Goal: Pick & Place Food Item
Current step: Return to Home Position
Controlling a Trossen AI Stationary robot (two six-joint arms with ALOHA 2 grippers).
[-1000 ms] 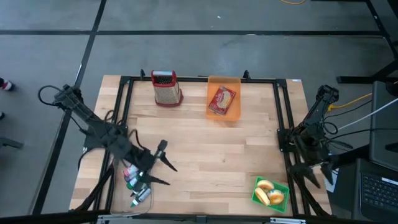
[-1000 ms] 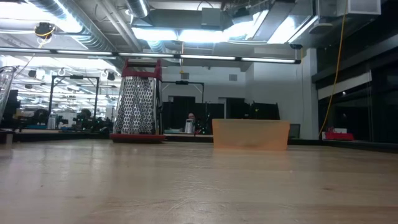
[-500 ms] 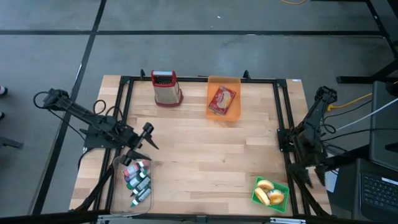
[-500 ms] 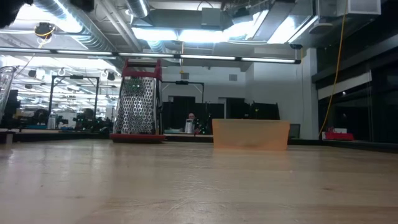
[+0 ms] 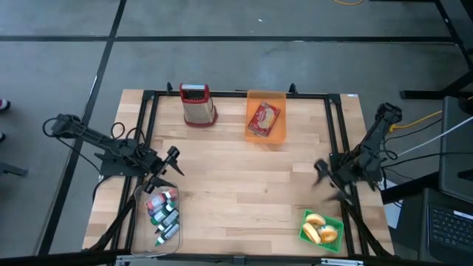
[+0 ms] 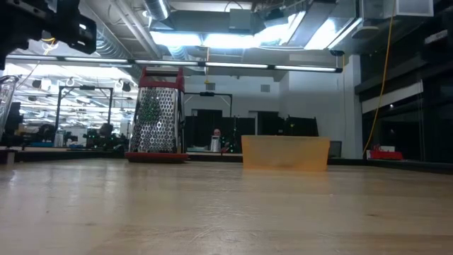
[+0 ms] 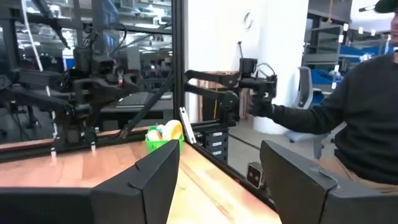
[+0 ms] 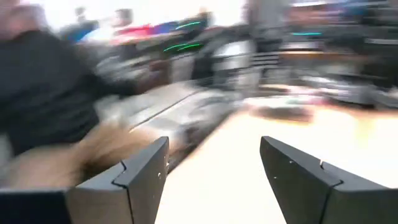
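Observation:
A red food packet lies in an orange bin at the table's far middle. Yellow and pale food pieces lie in a green tray at the near right corner; the left wrist view shows this tray far off. My left gripper stands open at the table's left side, above the far end of a clear box of markers, pointing right. My right gripper stands open at the right side, beyond the green tray, pointing left. Nothing sits between either pair of fingers.
A metal grater with red trim stands at the far left next to the orange bin; the low view shows it upright. A black frame rings the table. A person in dark sleeves sits beyond the near right corner.
My left gripper has drawn back from above the marker box toward the table's left and far side, staying open. My right gripper has swung from pointing toward the near edge to pointing left over the table, staying open. No object has moved.

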